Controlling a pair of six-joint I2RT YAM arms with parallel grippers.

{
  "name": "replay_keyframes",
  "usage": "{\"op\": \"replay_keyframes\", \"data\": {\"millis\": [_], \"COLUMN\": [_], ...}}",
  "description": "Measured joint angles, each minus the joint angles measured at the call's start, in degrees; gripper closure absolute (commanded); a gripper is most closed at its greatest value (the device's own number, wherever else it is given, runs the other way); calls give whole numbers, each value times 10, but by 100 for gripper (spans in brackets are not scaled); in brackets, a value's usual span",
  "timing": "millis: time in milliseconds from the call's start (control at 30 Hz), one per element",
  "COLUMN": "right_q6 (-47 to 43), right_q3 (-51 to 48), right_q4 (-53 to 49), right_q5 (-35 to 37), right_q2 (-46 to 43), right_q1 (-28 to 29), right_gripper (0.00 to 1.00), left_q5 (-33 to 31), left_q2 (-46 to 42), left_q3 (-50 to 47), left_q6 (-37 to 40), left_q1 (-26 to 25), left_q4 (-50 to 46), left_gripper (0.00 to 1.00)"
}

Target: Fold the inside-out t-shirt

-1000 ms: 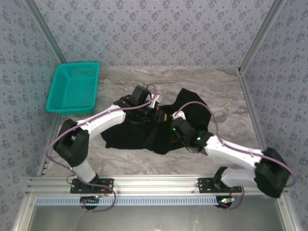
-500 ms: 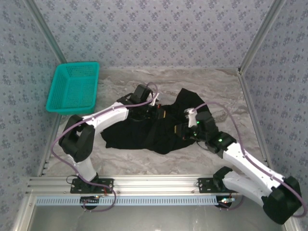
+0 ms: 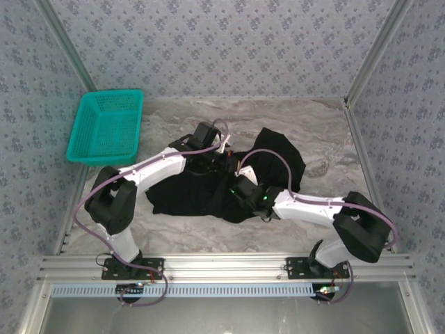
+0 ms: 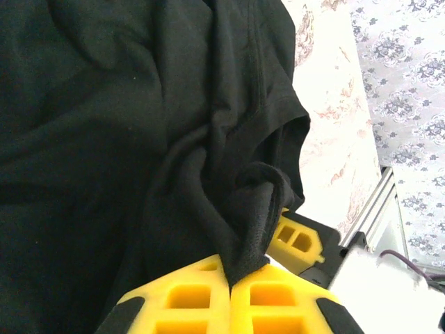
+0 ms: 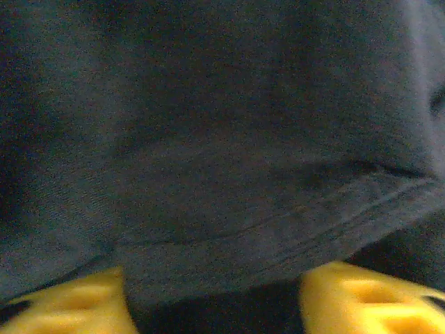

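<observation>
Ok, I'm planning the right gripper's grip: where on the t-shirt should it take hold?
Likely the stitched hem of the t-shirt, a flat band lying ahead of the open right gripper; come straight forward onto its free edge, which faces the fingers.

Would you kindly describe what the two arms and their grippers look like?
The left arm and right arm have white links and bulky black joints, each trailed by a lilac cable. Small green lights glow near the right wrist. The left gripper has yellow fingers with rectangular pockets; the right gripper's are yellow too.
</observation>
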Motion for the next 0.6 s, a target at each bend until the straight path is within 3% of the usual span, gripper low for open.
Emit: {"op": "replay_keyframes", "data": {"millis": [67, 133, 233, 367, 467, 600], "right_q6": [-4, -12, -27, -45, -43, -6], "right_q3": [5, 6, 0, -30, -62, -115], "right_q4": [-4, -9, -21, -19, 12, 76], "right_q5": [14, 9, -54, -219, -377, -552], "right_q2": [7, -3, -62, -214, -294, -312], "right_q1": [-4, -11, -33, -118, -212, -304], "right_gripper": [77, 81, 89, 99, 100, 100], "left_q5": [0, -1, -18, -56, -72, -100], "left_q2": [0, -1, -3, -4, -4, -4], "left_q3": [0, 0, 0, 1, 7, 21], "left_q6": [0, 0, 2, 11, 22, 42], "left_q1": [0, 3, 6, 8, 5, -1], "left_q4": [-1, -1, -5, -10, -14, -14], "left_gripper": [100, 100, 100, 100, 100, 71]}}
